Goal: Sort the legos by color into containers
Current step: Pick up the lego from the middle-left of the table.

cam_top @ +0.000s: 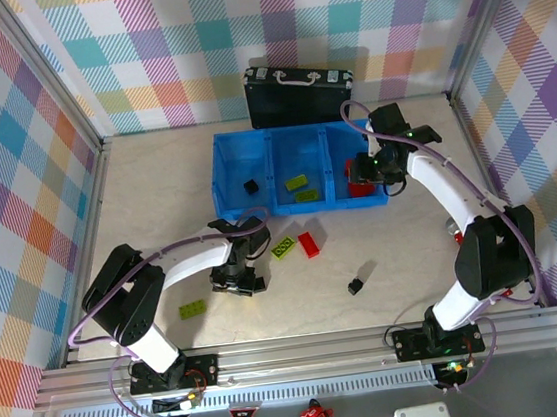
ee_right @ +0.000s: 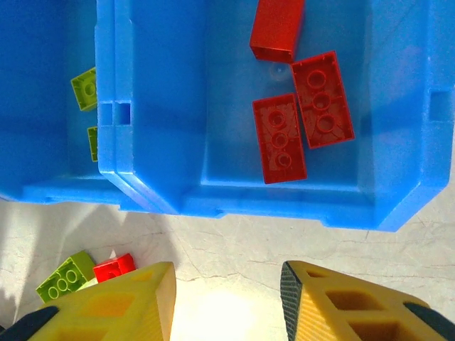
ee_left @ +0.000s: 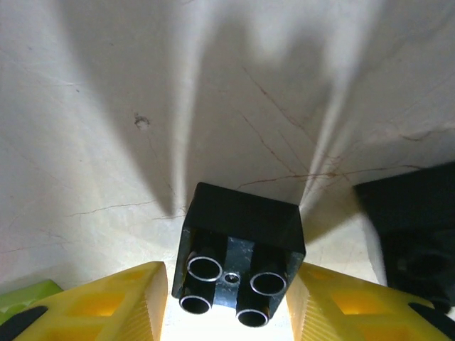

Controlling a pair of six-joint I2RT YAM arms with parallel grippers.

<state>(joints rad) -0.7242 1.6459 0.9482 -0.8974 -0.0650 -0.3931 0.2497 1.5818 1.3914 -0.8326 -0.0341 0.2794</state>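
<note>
We have a black brick [ee_left: 238, 234] between the part-open fingers of the left gripper [ee_left: 226, 277], low over the table [cam_top: 415, 253] just in front of the blue bin [cam_top: 299, 209]. Loose on the table lie a lime-green brick [cam_top: 284, 247] just beside a red brick [cam_top: 309, 244], a second green brick [cam_top: 191, 308] and two black bricks [cam_top: 355, 285]. In the bin we count one sorted black cube [cam_top: 252, 185] on the left, two green bricks [cam_top: 301, 188] in the middle and three red bricks [ee_right: 298, 114] on the right. The right gripper [ee_right: 227, 284] hangs over that right compartment's near wall, fingers spread and empty. We judge the sort about half done, with at least six pieces left.
</note>
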